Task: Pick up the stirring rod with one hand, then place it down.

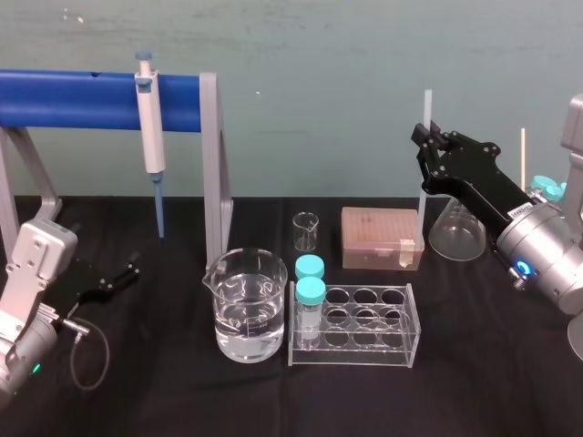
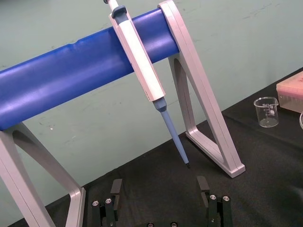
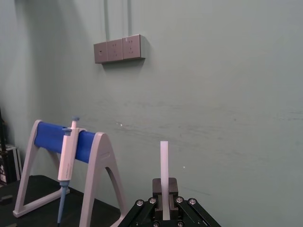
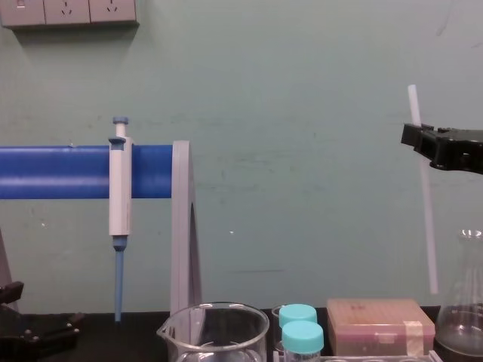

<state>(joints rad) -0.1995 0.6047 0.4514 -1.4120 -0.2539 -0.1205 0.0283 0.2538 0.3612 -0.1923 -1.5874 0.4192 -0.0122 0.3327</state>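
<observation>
Black table (image 1: 492, 364) had open room along the front edge, and I had the right gripper (image 1: 428, 138) clamped on the stirring rod (image 4: 428, 219), near upright in free air by the tip box (image 1: 381, 238) and flask (image 1: 453, 232), left gripper (image 1: 127, 271) parked low, fingers spread wide.

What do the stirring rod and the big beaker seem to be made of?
Stirring rod, held in the right claw: milky, translucent, matte; plastic or frosted glass. Big beaker: clear, glossy glints, water visible through; likely glass. Left claw parked at left.
</observation>
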